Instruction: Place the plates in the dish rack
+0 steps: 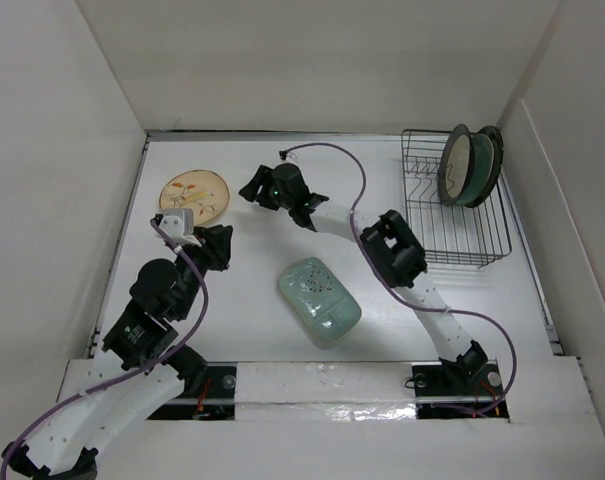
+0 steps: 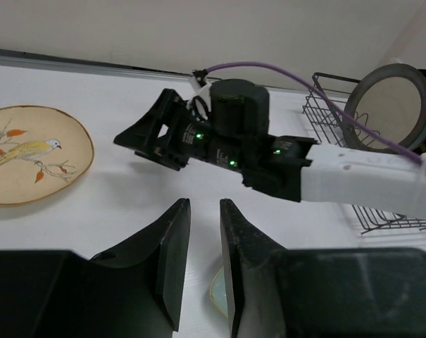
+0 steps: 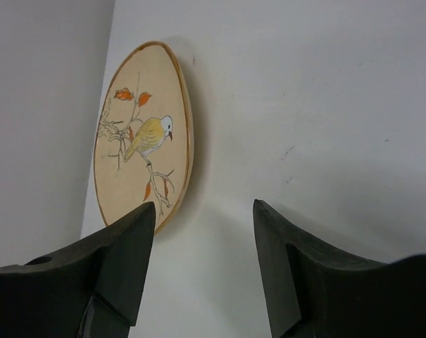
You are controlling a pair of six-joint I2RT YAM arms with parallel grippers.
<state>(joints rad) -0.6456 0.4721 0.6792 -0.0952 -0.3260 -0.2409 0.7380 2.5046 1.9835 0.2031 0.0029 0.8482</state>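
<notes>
The tan plate (image 1: 194, 196) with a bird and leaf print lies flat at the far left; it also shows in the left wrist view (image 2: 29, 155) and the right wrist view (image 3: 142, 134). My right gripper (image 1: 249, 189) is open and empty, just right of it, above the table (image 3: 204, 208). The pale-green speckled oblong plate (image 1: 319, 301) lies in the middle. My left gripper (image 1: 225, 242) hovers between the two plates, jaws narrowly apart and empty (image 2: 204, 205). Three plates (image 1: 469, 166) stand on edge in the dish rack (image 1: 452, 235) at the far right.
White walls enclose the table on the left, back and right. The right arm's forearm (image 1: 342, 222) and purple cable stretch across the middle from the rack side. The rack's near slots hold nothing. The green plate's edge (image 2: 218, 292) peeks between my left fingers.
</notes>
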